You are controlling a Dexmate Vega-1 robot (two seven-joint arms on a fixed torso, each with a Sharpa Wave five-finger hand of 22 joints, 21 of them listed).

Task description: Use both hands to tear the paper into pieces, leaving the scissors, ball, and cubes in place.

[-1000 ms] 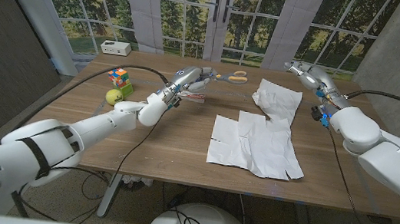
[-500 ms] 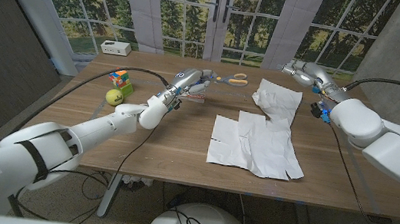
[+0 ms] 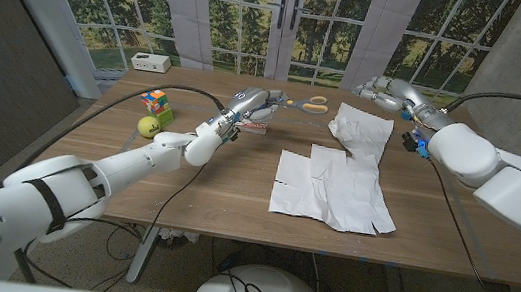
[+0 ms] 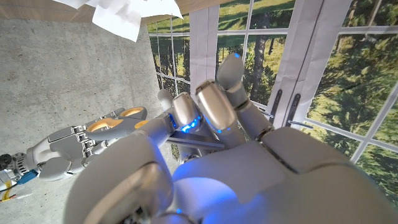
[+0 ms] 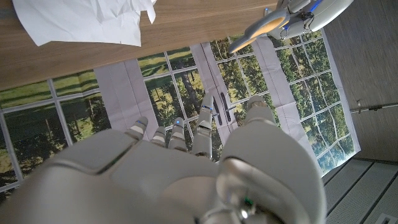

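I hold the scissors in my left hand (image 3: 254,103) and keep my right hand (image 3: 381,89), fingers spread and empty, above the counter's (image 3: 226,177) far edge, clear of the torn paper (image 3: 335,176) lying mid-counter.

Scissors (image 3: 312,101) behind paper (image 3: 335,181)

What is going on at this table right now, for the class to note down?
A robot is partway through moving scissors toward its other hand. Torn white sheets lie on the wooden table, touched by neither arm. The left robot hand holds the scissors; the right robot hand is raised at the far edge, holding nothing. The cubes and ball sit at the left.
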